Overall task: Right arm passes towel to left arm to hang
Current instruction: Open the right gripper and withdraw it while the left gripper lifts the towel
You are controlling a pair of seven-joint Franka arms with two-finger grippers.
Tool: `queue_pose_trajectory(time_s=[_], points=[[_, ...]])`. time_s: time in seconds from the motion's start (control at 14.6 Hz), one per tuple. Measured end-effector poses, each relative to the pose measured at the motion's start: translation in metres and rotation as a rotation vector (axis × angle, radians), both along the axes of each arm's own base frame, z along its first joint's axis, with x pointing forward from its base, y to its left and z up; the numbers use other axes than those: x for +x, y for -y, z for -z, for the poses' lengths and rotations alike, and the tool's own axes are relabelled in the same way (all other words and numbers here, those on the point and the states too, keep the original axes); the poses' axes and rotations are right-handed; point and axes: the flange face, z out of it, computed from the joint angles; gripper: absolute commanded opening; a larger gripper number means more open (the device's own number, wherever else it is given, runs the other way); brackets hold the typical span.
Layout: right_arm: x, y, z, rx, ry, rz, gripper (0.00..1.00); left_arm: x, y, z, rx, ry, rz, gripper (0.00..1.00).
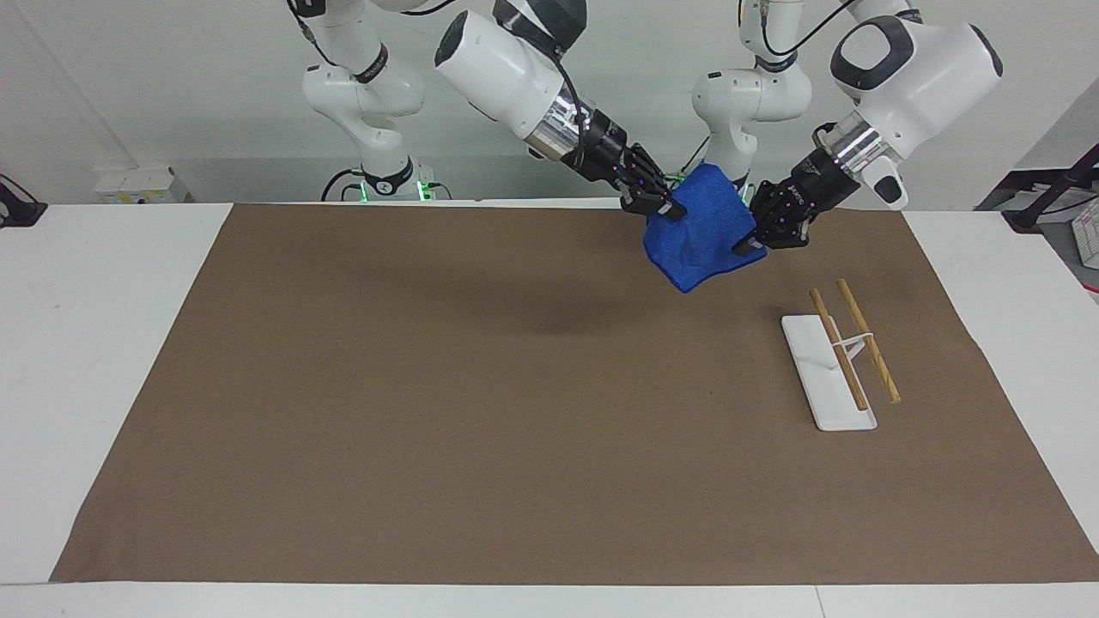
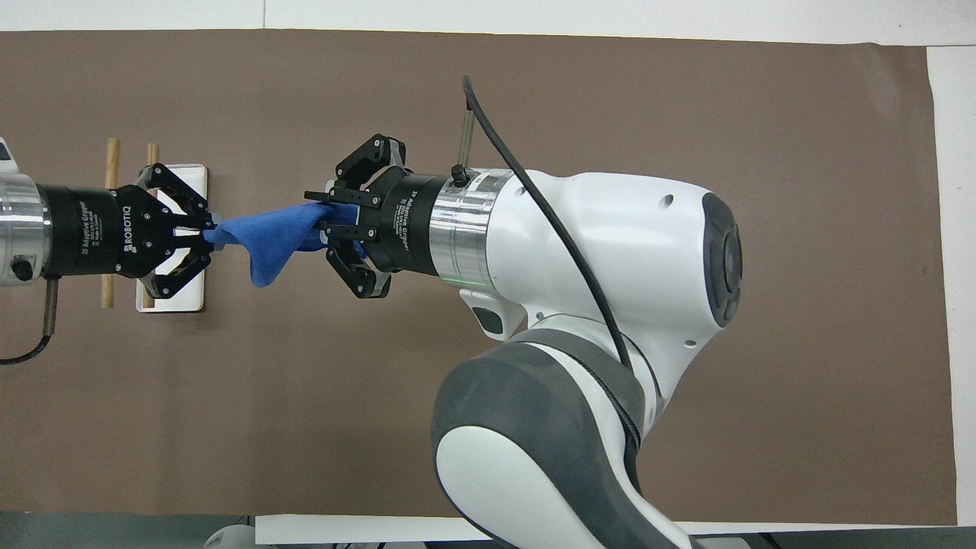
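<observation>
I am reaching both of my arms out over the wide brown paper sheet [image 1: 429, 386] that is covering the white table [image 1: 103, 343]. My right arm [image 1: 506, 64], white with a dark grey band, is coming in from its end. My left arm [image 1: 919, 60], white as well, is angling down to meet it. The bright royal-blue soft towel [image 1: 700, 232] is hanging in the air between them, over the part of the sheet near my bases. My right gripper [image 1: 670, 209] is opening to let go of one bunched end of it. My left gripper [image 1: 745, 249] is pinching the other end tight. The small white rack with two wooden rods [image 1: 828, 378] is standing on the sheet toward my left arm's end, farther from me than the towel.
</observation>
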Motion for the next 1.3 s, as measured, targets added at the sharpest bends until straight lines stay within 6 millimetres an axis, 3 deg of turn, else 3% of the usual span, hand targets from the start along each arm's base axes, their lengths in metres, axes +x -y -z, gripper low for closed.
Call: queue_pose_trajectory(time_s=[0.21,0.48,0.69,0.89,1.1,1.3], points=[[0.0,0.0,0.0,0.0,0.0,-0.001,0.99,0.008,-0.004,-0.009,-0.004,0.036,-0.023,0.0],[0.0,-0.001,0.0,-0.042,0.051,-0.026,0.99,0.037,-0.026,-0.023,-0.002,0.148,-0.086,0.0],[0.0,0.0,0.006,-0.148,0.209,-0.131,0.99,0.049,-0.039,-0.025,0.019,0.248,-0.086,0.0],[0.004,0.009,0.027,-0.279,0.378,-0.305,0.99,0.053,-0.048,-0.023,0.057,0.344,0.029,0.0],[0.017,0.044,0.047,-0.451,0.497,-0.576,0.99,0.051,-0.051,-0.014,0.109,0.462,0.231,0.0],[0.033,0.109,0.066,-0.645,0.564,-0.935,0.99,0.047,-0.064,0.014,0.151,0.566,0.519,0.0]])
